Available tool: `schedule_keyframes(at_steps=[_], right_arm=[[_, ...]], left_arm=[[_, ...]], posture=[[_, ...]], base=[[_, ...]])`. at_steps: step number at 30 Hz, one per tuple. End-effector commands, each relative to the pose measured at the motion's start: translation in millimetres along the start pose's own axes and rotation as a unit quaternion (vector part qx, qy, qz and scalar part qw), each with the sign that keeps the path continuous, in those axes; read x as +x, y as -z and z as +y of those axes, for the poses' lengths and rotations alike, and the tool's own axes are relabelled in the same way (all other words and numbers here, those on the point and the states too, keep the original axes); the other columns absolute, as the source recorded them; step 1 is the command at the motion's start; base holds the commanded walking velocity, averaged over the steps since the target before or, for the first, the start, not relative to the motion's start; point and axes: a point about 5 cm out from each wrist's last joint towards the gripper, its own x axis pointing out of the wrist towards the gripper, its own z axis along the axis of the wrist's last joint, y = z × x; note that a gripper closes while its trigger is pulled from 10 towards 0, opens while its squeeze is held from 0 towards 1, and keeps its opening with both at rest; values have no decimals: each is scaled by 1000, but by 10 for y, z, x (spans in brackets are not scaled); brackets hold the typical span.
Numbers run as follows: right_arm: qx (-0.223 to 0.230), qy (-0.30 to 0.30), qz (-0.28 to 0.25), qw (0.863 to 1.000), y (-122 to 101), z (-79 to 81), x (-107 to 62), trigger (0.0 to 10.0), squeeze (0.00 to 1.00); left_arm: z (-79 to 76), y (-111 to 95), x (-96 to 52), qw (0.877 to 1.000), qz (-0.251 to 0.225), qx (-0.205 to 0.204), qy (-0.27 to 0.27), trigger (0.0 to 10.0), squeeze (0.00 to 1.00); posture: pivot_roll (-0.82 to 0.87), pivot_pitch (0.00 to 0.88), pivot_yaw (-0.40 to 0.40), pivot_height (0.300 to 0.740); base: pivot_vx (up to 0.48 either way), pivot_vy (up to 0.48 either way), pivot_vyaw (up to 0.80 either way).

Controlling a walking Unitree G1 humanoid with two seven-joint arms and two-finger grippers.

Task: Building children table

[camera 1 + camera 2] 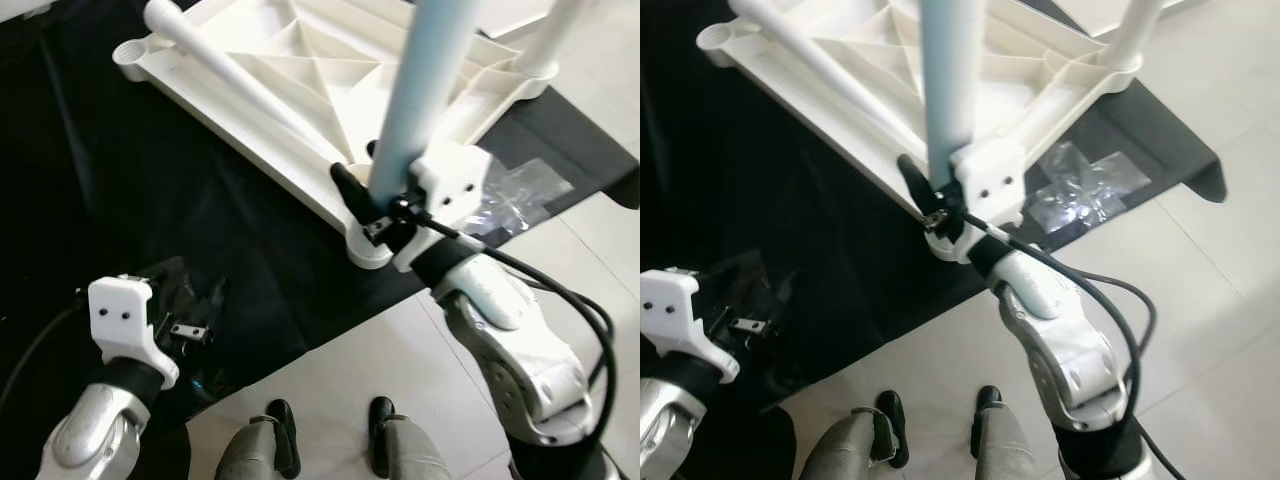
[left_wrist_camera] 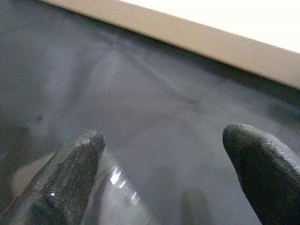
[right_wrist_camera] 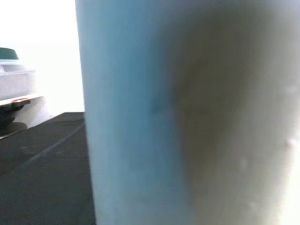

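A white tabletop (image 1: 300,70) lies upside down on black cloth, its ribbed underside showing. My right gripper (image 1: 385,205) is shut on a light blue leg (image 1: 425,90) and holds it upright just above the near corner socket (image 1: 368,250). In the right wrist view the blue leg (image 3: 187,112) is pressed close against the camera. One white leg (image 1: 235,80) slants across the underside, and another white leg (image 1: 550,35) stands in the far right corner. My left gripper (image 2: 173,154) hovers low over the cloth at the near left, open and holding nothing.
A crumpled clear plastic bag (image 1: 510,195) lies on the cloth right of the held leg. The black cloth (image 1: 150,190) ends at pale floor tiles (image 1: 390,350) near my feet (image 1: 380,415). A cable (image 1: 560,300) loops off my right forearm.
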Motion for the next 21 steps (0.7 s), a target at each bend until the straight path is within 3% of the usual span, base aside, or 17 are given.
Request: schedule_keyframes(at_steps=[1, 6, 8, 10, 11, 12, 13, 14, 16, 18, 20, 21], right_arm=[[32, 30, 136, 990, 576, -60, -60, 10000, 0], [32, 53, 144, 988, 580, -35, -75, 10000, 0], [30, 65, 142, 987, 564, 7, -52, 10000, 0], [30, 65, 142, 987, 564, 7, -52, 10000, 0], [28, 67, 139, 988, 564, 22, -27, 10000, 0], [28, 67, 139, 988, 564, 22, -27, 10000, 0], [26, 68, 133, 988, 565, 31, 14, 10000, 0], [26, 68, 133, 988, 565, 31, 14, 10000, 0], [21, 60, 119, 991, 570, 48, 118, 10000, 0], [21, 60, 119, 991, 570, 48, 118, 10000, 0], [17, 56, 111, 992, 573, 57, 185, 10000, 0], [17, 56, 111, 992, 573, 57, 185, 10000, 0]], left_arm=[[82, 42, 3, 1000, 9, 16, -8, 10000, 0], [123, -84, 122, 1000, -21, 13, 8, 10000, 0], [67, -437, 331, 994, -83, -1, 77, 10000, 0], [67, -437, 331, 994, -83, -1, 77, 10000, 0], [11, -632, 420, 986, -114, -7, 123, 10000, 0], [11, -632, 420, 986, -114, -7, 123, 10000, 0], [-62, -826, 493, 974, -137, -10, 178, 10000, 0], [-62, -826, 493, 974, -137, -10, 178, 10000, 0], [-196, -1088, 576, 948, -152, -14, 280, 10000, 0], [-196, -1088, 576, 948, -152, -14, 280, 10000, 0], [-264, -1182, 616, 929, -143, -21, 341, 10000, 0], [-264, -1182, 616, 929, -143, -21, 341, 10000, 0]], posture=[[5, 384, 78, 740], [3, 356, 74, 740], [0, 324, 68, 740], [0, 324, 68, 740], [-1, 306, 67, 740], [-1, 306, 67, 740], [3, 293, 65, 740], [3, 293, 65, 740], [9, 273, 70, 740], [9, 273, 70, 740], [10, 272, 69, 740], [10, 272, 69, 740]], base=[[0, 0, 0], [0, 0, 0], [0, 0, 0], [0, 0, 0], [0, 0, 0], [0, 0, 0], [0, 0, 0], [0, 0, 0], [0, 0, 0], [0, 0, 0], [0, 0, 0], [0, 0, 0]])
